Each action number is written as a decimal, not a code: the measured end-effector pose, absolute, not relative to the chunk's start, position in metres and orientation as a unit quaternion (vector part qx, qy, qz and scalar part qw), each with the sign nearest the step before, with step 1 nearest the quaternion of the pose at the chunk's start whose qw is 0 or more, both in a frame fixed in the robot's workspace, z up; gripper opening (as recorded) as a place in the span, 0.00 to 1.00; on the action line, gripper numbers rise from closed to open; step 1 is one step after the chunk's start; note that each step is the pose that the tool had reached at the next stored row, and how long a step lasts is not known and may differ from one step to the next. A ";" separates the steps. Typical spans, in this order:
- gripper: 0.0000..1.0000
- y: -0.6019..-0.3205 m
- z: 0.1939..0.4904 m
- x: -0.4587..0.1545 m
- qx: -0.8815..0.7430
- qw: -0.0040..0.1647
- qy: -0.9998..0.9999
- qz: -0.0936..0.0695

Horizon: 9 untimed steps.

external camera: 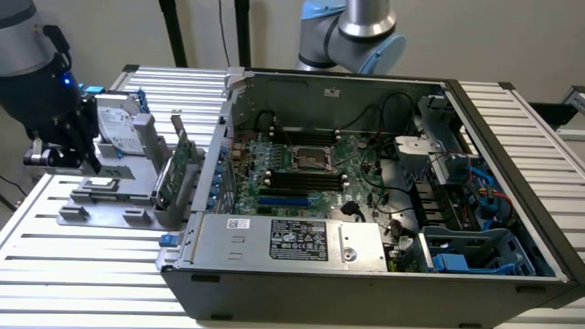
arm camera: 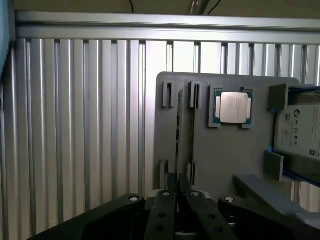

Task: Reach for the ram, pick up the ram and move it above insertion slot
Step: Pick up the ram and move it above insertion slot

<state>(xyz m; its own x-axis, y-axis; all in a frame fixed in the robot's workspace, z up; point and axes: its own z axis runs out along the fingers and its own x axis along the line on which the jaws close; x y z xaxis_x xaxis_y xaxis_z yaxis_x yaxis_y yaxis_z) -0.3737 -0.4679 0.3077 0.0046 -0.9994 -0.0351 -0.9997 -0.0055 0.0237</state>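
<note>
Looking down from the wrist, the gripper (arm camera: 177,182) showed two black, bolt-studded fingers drawn almost together, leaving only a narrow gap. The ram (arm camera: 178,135) hung edge-on above the grey holder (arm camera: 225,150), appearing as one thin dark line between paired upright slot guides. Its near end ran into the gap between the fingers, which were clamped narrowly on it while it hung clear of its slot. Just beside it lay a square processor (arm camera: 233,107) with a dull metal lid, framed by raised grey corners. Further along, a labelled hard drive (arm camera: 300,135) stood against blue clips. The ribbed aluminium table (arm camera: 75,125) ran in long parallel slats behind.

From the exterior view, the gripper (external camera: 78,161) hung at the far left over the matte grey holder (external camera: 109,205), and the ram's slot was in view below it. That view added the silver hard drive (external camera: 123,130) standing upright and a green expansion card (external camera: 183,161) beside it. To the exterior view's right sat the open computer case (external camera: 320,301), its green motherboard (external camera: 302,171) crossed by dark slots and black cables.
</note>
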 end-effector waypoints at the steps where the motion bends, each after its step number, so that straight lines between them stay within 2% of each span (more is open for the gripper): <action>1: 0.14 -0.468 0.312 -0.371 -0.709 0.004 0.705 0.021; 9: 0.14 -0.467 0.346 -0.338 -0.709 0.004 0.704 0.021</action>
